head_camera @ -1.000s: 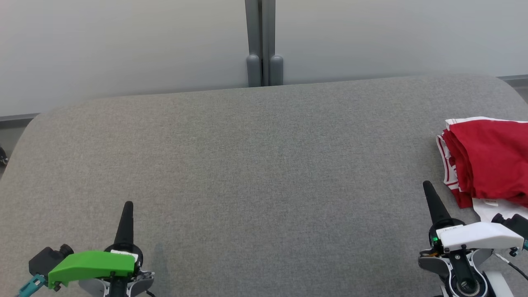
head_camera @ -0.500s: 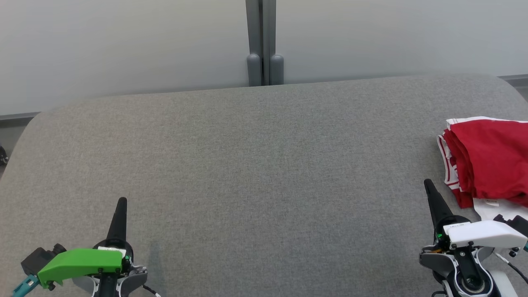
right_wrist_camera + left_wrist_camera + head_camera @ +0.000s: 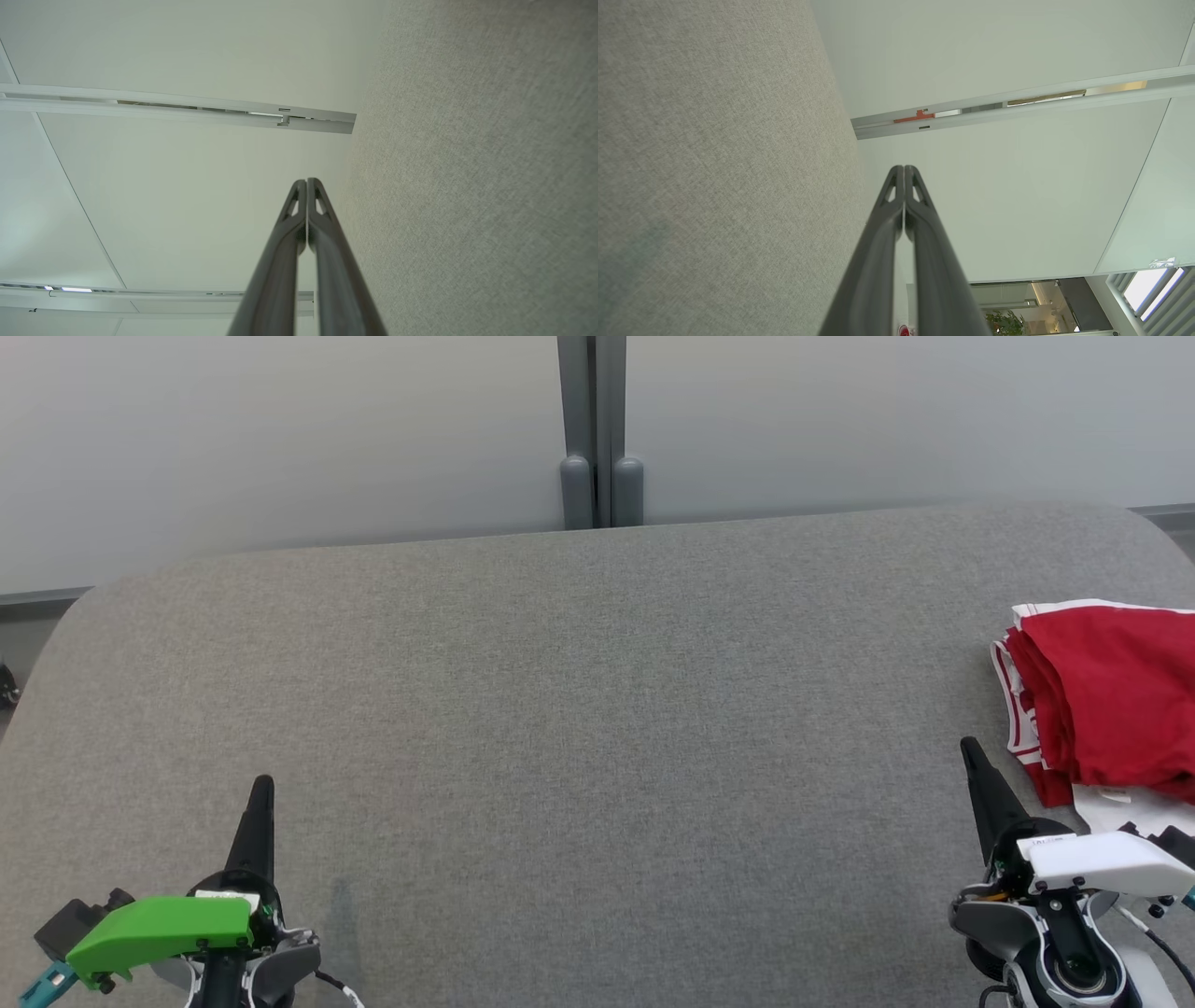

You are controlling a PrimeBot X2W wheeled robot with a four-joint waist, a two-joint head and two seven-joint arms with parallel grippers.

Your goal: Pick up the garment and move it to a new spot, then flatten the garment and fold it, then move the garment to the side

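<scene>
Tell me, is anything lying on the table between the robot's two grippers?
No. In the head view, the stretch from the left gripper to the right gripper is just bare grey table.

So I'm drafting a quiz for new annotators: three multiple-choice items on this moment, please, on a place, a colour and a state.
1. Where on the grey surface is the garment? A. right edge B. middle C. far left
2. The garment is mostly: A. blue B. red C. yellow
3. The left claw and right claw are: A. both open B. both shut, empty C. gripping the garment
Key: 1 A, it lies beside the right claw; 2 B, red cloth with white trim; 3 B, the fingers press together on nothing.
</scene>
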